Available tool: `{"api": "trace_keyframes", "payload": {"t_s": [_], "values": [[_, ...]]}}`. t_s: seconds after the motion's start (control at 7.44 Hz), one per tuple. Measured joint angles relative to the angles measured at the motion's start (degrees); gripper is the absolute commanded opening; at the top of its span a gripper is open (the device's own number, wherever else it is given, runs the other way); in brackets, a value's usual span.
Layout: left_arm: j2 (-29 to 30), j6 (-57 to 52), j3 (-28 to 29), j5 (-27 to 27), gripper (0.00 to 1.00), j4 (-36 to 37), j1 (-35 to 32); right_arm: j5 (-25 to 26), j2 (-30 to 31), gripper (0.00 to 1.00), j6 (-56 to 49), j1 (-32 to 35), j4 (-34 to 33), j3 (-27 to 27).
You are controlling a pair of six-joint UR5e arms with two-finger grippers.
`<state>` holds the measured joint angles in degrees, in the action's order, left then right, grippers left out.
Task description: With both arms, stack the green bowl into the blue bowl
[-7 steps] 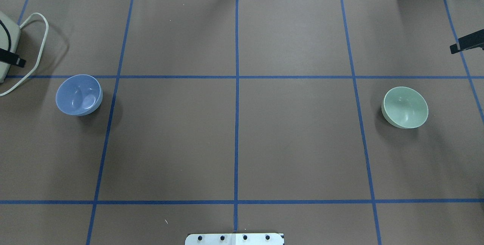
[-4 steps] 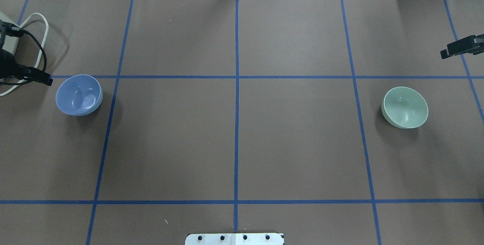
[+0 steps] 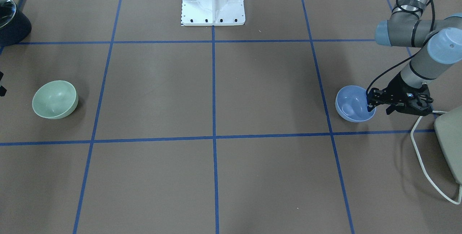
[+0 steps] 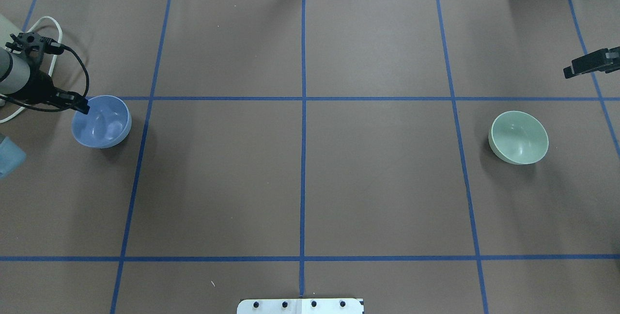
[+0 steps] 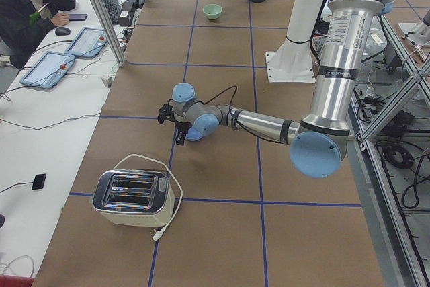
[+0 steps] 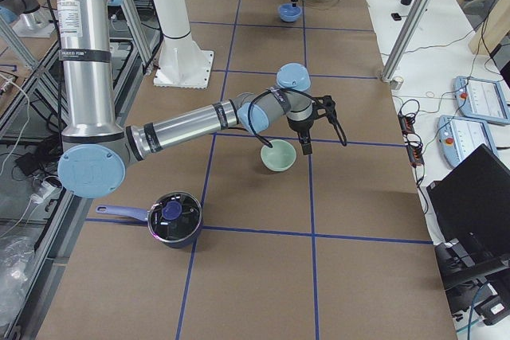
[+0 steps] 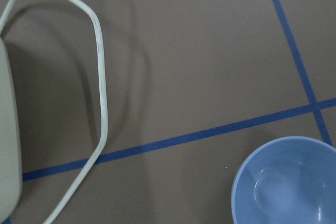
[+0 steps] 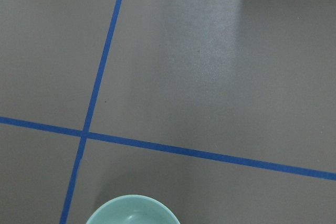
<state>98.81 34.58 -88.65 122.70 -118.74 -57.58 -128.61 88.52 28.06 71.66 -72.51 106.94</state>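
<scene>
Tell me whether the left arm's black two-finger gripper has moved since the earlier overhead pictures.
Yes. The left gripper moved rightward in the overhead view, up to the rim of the unmoved round periwinkle-blue plastic bowl.

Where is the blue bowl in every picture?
Front-facing: blue bowl at right.
Overhead: bowl at left.
Exterior left: bowl in the middle, half hidden behind the left arm.
Exterior right: bowl far off at top.
Left wrist: bowl in bottom right corner.
Right wrist: not in it.
Shared landmark: white cord looping near it.
</scene>
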Motion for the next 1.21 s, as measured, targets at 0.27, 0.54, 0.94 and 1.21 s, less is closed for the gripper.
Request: {"api": "trace_keyframes", "payload": {"t_s": [0.27, 0.54, 0.94, 1.21], "values": [[0.23, -0.09, -0.05, -0.01, 0.11, -0.19, 0.24, 0.31, -0.03, 1.0, 0.06, -0.16, 0.0, 0.02], [0.31, -0.24, -0.24, -0.01, 0.0, -0.27, 0.39, 0.36, -0.09, 1.0, 0.09, -0.19, 0.0, -0.02], [0.33, -0.13, -2.71, 1.32, 0.0, 0.02, 0.41, 0.37, -0.1, 1.0, 0.15, -0.2, 0.0, -0.06], [1.75, 2.51, -6.75, 4.25, 0.0, 2.66, 0.37, 0.32, -0.05, 1.0, 0.16, -0.2, 0.0, -0.08]]}}
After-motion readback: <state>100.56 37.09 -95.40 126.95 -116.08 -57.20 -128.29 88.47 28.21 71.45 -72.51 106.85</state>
